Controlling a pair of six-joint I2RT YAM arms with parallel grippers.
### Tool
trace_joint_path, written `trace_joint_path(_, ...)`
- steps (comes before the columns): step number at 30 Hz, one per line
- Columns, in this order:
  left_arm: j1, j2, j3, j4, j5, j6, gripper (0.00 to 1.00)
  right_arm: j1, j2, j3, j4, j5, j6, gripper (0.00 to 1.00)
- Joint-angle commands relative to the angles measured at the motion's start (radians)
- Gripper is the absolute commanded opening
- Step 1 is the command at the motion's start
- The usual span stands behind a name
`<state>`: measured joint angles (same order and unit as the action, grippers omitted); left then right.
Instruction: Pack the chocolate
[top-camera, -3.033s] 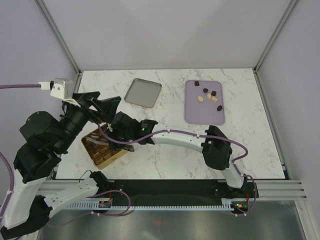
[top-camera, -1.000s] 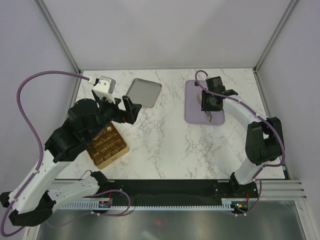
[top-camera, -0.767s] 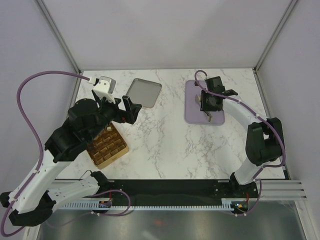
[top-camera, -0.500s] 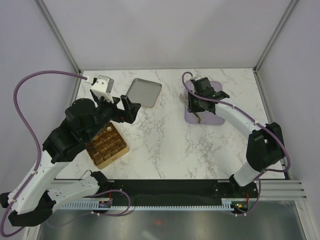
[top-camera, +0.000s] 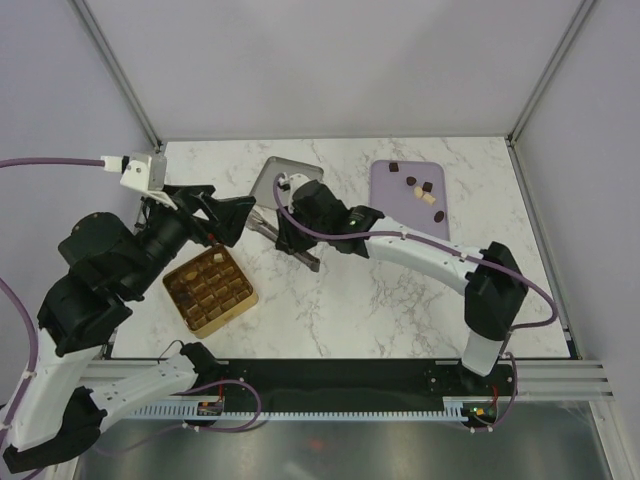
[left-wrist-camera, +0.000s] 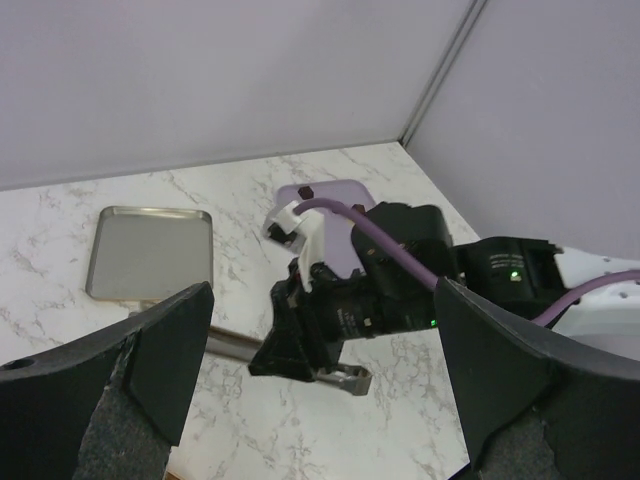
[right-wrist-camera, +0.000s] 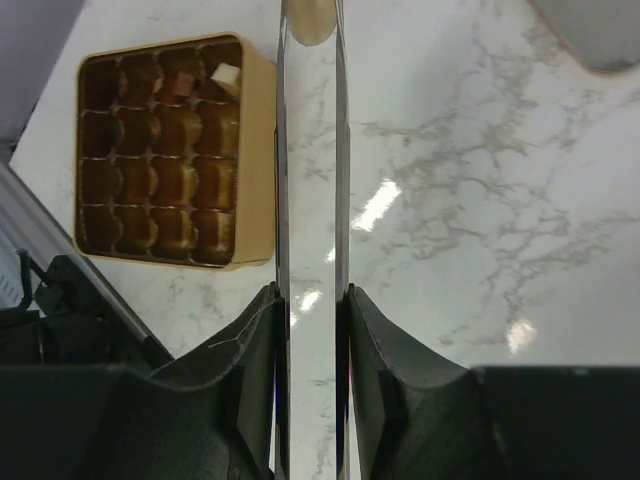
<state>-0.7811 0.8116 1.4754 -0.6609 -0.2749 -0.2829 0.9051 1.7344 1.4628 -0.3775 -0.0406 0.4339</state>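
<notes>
Now the right hand (top-camera: 290, 238) has swung from the lilac tray (top-camera: 400, 225) toward the gold box (top-camera: 235, 315), narrowed on tweezers (right-wrist-camera: 310, 200) pinching a cream chocolate (right-wrist-camera: 310, 18) just beside the box's corner; the left hand (top-camera: 218, 212) gapes wide nearby, so placing looks next

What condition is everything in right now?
Left tool: open, empty.
Right tool: clamped on tweezers.
Tweezers: squeezed, pale chocolate at the tips.
Gold box: open, a pale piece in one corner.
Lilac tray: holds several pieces.
Metal tray: empty.
</notes>
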Motion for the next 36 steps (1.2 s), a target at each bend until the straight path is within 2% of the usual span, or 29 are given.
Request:
trace_joint_path(1,0.002,-0.011,0.040,0.000,0.022,-0.032,1.00,0.078,0.082,0.114,0.081,-0.036,0.031,0.29)
trace_joint_path(8,0.000,-0.048,0.039,-0.005,0.011,-0.027,1.00,0.207,0.229,0.263,0.081,-0.053,0.031,0.30)
trace_joint_path(15,0.000,-0.071,0.042,-0.016,-0.009,-0.012,1.00,0.281,0.301,0.306,0.069,-0.068,0.029,0.31)
trace_joint_path(36,0.000,-0.068,0.036,-0.020,-0.001,-0.019,1.00,0.301,0.353,0.321,0.040,-0.054,0.012,0.37)
